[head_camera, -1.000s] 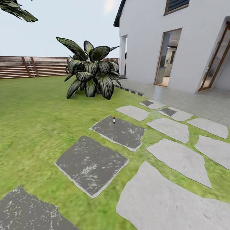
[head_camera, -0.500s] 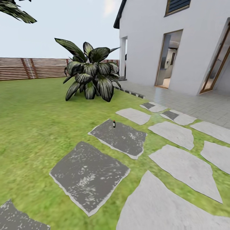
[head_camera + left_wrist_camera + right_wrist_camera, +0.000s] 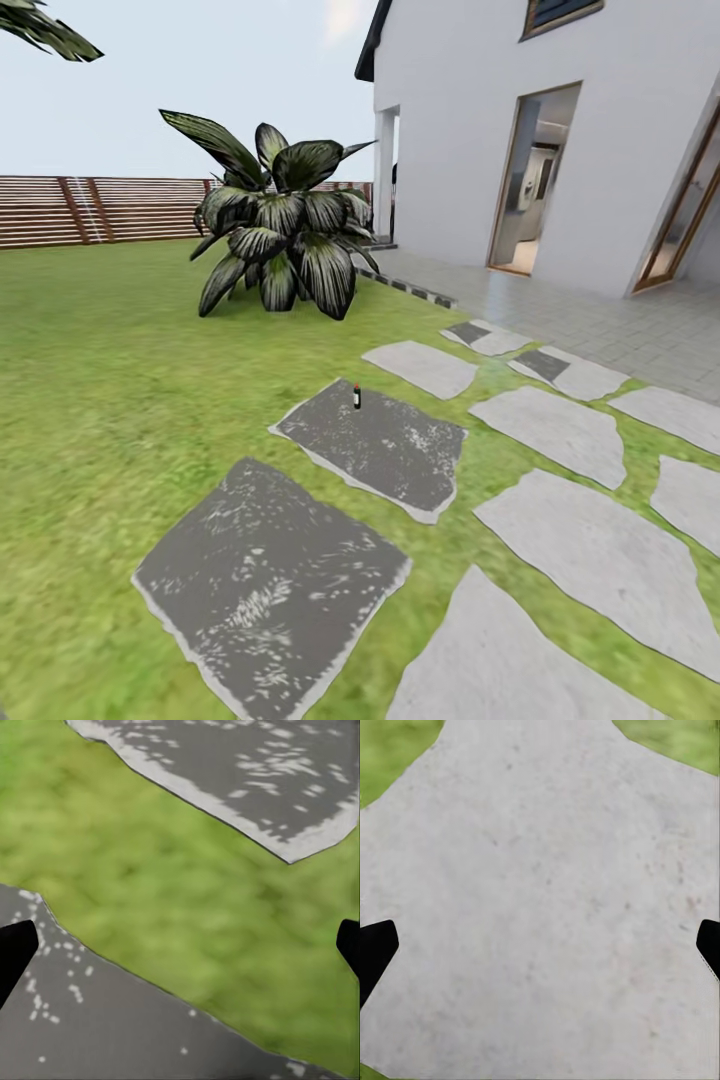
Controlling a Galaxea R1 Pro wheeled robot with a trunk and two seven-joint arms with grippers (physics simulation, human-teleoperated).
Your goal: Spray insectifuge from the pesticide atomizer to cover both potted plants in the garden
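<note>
Spray bottle [image 3: 357,397] stands upright near the far edge of a dark stepping stone [image 3: 385,445], well ahead on the lawn [image 3: 110,370]. Prob. light, stiff, smooth plastic, tippy; best grabbed round the mid body, under the head. Left gripper [image 3: 180,945] and right gripper [image 3: 540,949]: fingers wide apart, nothing held. Path open: grass and stones only. Big leafy plant [image 3: 275,235] sits well beyond, fence [image 3: 90,210] behind, house [image 3: 540,140] on the right.

Matt mottled stone slabs [image 3: 370,440], slatted wood fence [image 3: 90,210] — smooth white-rendered house wall [image 3: 450,130]
</note>
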